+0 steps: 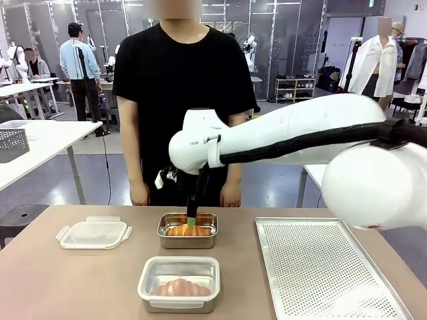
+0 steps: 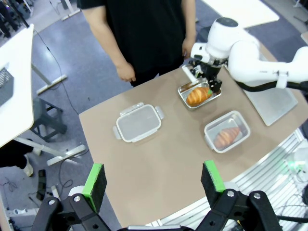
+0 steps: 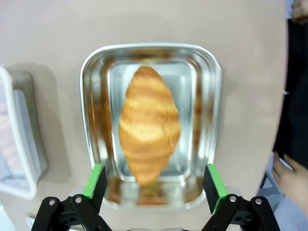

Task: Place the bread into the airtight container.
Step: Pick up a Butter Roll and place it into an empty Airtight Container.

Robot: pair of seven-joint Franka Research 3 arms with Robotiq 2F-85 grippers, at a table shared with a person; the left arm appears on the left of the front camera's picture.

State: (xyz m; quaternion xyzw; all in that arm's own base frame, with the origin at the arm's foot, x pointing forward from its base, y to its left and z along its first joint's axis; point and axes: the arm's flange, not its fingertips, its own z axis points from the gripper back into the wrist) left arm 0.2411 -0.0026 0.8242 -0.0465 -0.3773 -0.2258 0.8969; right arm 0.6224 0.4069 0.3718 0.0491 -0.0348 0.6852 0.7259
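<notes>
Right claw spread wide, golden ridged croissant below — in steel tray

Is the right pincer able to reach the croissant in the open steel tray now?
Probably yes. The right pincer is open directly above the croissant, which lies uncovered in the tray; the lid sits apart on the table, and nothing blocks the way.

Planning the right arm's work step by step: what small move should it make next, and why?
Probably lift up and away. The right gripper hangs open above the steel tray, its green pads either side of one end of the croissant, not visibly touching it. Rising would likely clear the croissant, which is already in its container.
</notes>
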